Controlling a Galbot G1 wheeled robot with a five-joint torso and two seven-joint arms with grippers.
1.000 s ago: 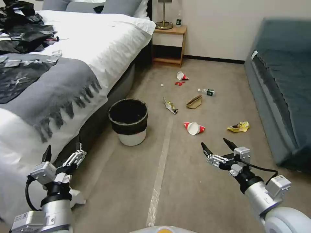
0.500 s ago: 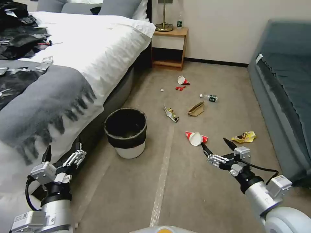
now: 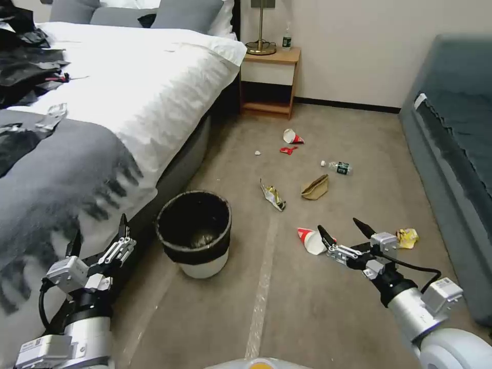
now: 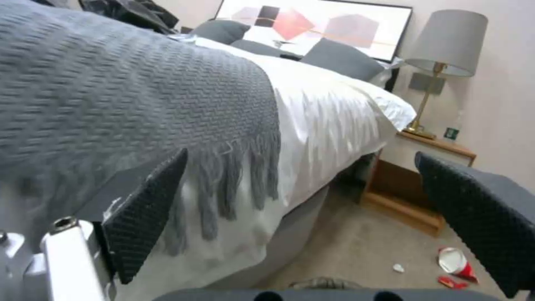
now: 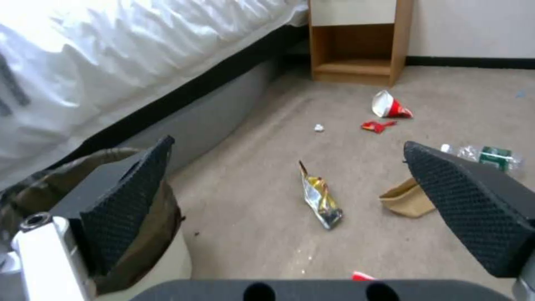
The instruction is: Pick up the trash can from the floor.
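The trash can (image 3: 197,253), a small round white bin with a black liner folded over its top, stands upright on the carpeted floor (image 3: 318,307) close beside the bed. My left gripper (image 3: 100,230) hovers open to the left of the can and nearer to me, apart from it. My right gripper (image 3: 338,226) hangs open well to the can's right, above a paper cup. The left wrist view has the left gripper (image 4: 312,209) open and facing the bed's grey throw. In the right wrist view the right gripper (image 5: 301,200) is open, with the trash can (image 5: 167,242) partly behind one finger.
The bed (image 3: 128,87) fills the left side, a blue sofa (image 3: 456,154) the right, and a nightstand (image 3: 269,77) stands at the far wall. Litter lies ahead: paper cups (image 3: 310,241), a foil wrapper (image 3: 271,195), a brown bag (image 3: 315,187), a bottle (image 3: 339,167). A tape strip (image 3: 261,302) runs along the carpet.
The whole head view has shifted: the camera has moved forward, so the trash can and litter sit lower and nearer. Both arms hold the same pose with grippers open.
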